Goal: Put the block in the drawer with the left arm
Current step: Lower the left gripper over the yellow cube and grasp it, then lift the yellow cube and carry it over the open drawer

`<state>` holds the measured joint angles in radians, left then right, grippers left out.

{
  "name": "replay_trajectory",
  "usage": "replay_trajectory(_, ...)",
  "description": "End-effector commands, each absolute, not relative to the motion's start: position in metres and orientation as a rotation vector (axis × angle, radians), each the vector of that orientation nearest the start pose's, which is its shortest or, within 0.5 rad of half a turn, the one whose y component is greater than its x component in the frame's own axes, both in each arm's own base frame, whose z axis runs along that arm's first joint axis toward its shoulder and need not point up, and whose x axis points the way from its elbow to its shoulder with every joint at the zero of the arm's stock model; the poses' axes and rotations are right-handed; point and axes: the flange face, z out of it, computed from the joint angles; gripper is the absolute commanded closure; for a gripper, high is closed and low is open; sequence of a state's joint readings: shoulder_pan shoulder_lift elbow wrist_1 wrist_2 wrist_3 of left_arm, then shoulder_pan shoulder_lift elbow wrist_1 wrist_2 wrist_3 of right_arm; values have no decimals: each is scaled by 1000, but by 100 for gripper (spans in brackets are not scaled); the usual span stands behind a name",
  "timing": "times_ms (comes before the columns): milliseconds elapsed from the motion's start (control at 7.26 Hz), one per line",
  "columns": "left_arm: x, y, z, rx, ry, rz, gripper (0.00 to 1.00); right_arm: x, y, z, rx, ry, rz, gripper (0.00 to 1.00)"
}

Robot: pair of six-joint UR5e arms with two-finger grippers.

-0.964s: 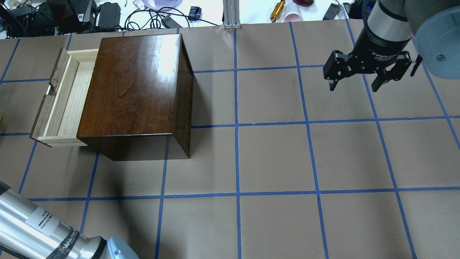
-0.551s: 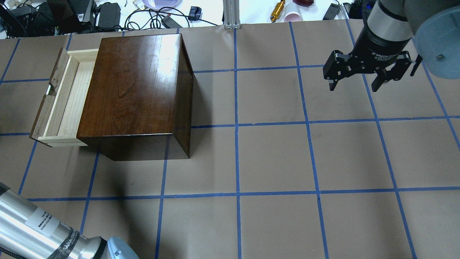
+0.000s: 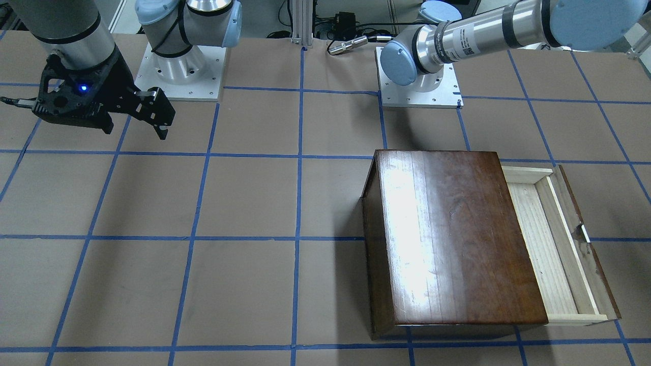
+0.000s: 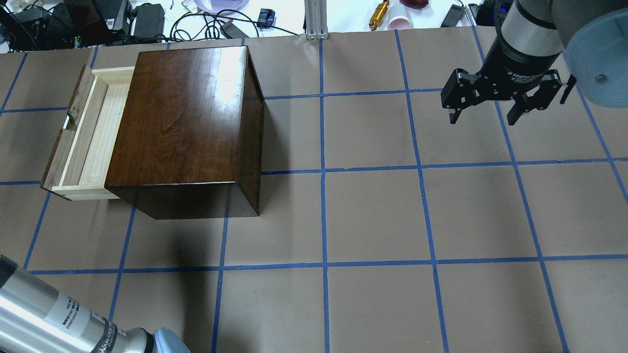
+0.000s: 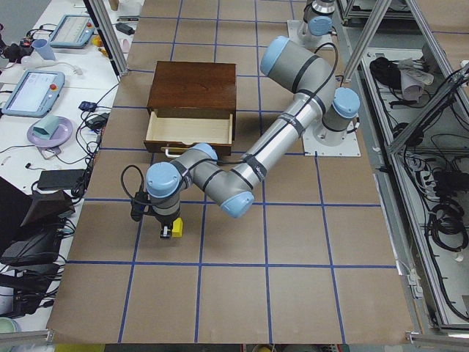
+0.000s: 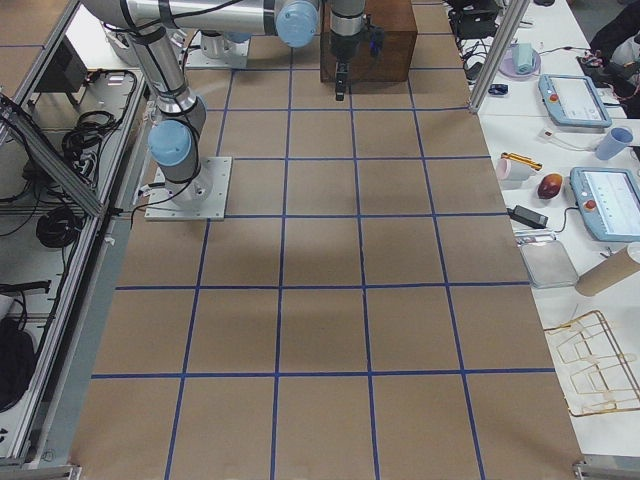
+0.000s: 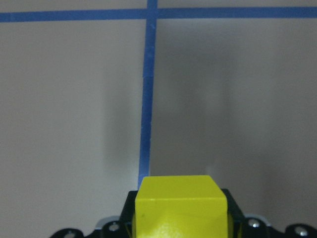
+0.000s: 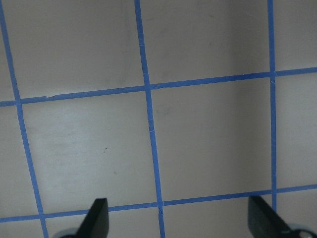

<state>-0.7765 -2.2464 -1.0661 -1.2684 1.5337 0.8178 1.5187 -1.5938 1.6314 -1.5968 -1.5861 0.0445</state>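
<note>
The yellow block [image 7: 181,208] sits between the fingers of my left gripper [image 7: 181,215], which is shut on it above the brown paper. In the exterior left view the left gripper [image 5: 170,229] and block [image 5: 176,229] hang over the table well out in front of the drawer [image 5: 189,134]. The drawer [image 4: 91,132] stands pulled open and empty from the dark-brown box [image 4: 186,117]; it also shows in the front-facing view [image 3: 552,244]. Of the left arm, only the forearm [image 4: 49,314] shows overhead. My right gripper [image 4: 483,117] is open and empty, far from the box.
Blue tape lines grid the paper-covered table [image 4: 373,215]. Cables, chargers and cups [image 4: 206,19] lie beyond the far edge. The arm bases [image 3: 417,86] stand on white plates. The right gripper [image 8: 181,223] looks down on bare paper.
The left arm's forearm has slid slightly down and right in the overhead view. The right gripper has stayed almost still, and the drawer and box have not moved.
</note>
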Motion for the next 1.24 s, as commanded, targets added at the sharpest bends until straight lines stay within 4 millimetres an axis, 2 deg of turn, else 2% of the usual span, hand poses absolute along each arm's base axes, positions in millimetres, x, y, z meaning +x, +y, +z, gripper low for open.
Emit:
replay_trajectory(0,360,-642,413,57,3107,-139,100,107,-487,472,152,3153,17,0)
replay_trajectory(138,314,-644,437,-3,3139,-95,100,107,-487,472,152,3152,17,0)
replay_trajectory(276,271,-648,450,-76,3156,-72,100,107,-487,472,152,3152,17,0)
replay_trajectory(413,237,-653,454,-24,3168,-51,100,106,-487,472,155,3152,17,0)
replay_trajectory(689,160,-661,437,-93,3204,43,100,107,-487,472,152,3152,17,0)
replay_trajectory(827,136,-662,418,-46,3220,93,100,107,-487,472,152,3152,19,0)
replay_trajectory(964,127,-661,399,-5,3227,136,100,107,-487,472,152,3152,19,0)
replay_trajectory(1102,127,-658,391,-2,3225,158,100,107,-487,472,152,3152,17,0)
